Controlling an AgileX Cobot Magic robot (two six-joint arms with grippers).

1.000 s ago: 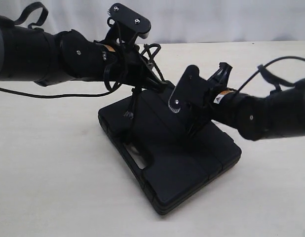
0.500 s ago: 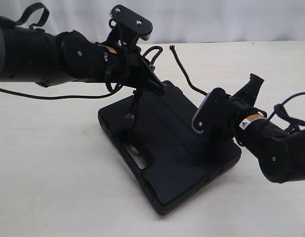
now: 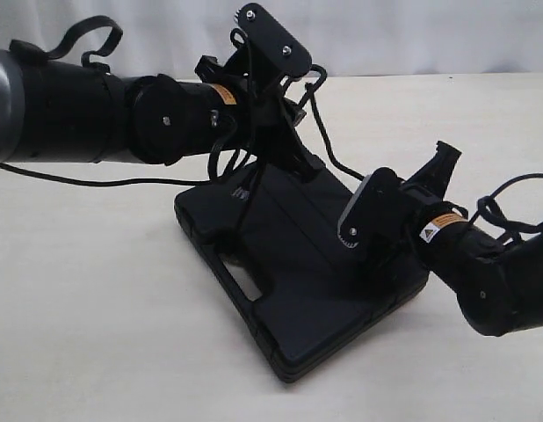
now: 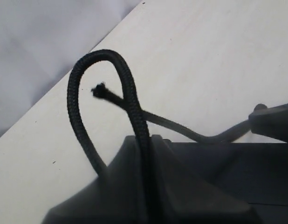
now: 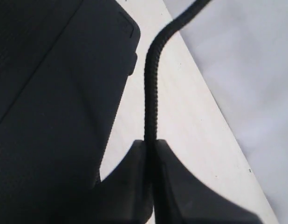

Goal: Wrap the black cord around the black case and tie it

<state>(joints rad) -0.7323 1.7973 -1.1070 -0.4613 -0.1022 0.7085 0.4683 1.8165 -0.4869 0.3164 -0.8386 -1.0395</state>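
The left gripper [image 4: 146, 142] is clenched on the black cord [image 4: 75, 88], which arches out from its jaws in a loop. The right gripper [image 5: 149, 144] pinches the same cord further along. Both hang over the black case [image 3: 315, 290], which lies flat on the table [image 3: 96, 334]: the left at its far corner, the right at its right edge.

Both arms low over table [image 3: 78, 334] middle, jaws closed.
Left gripper [image 4: 146, 140] and right gripper [image 5: 151, 142] each pinch black cord [image 4: 72, 93], wrists angled down.
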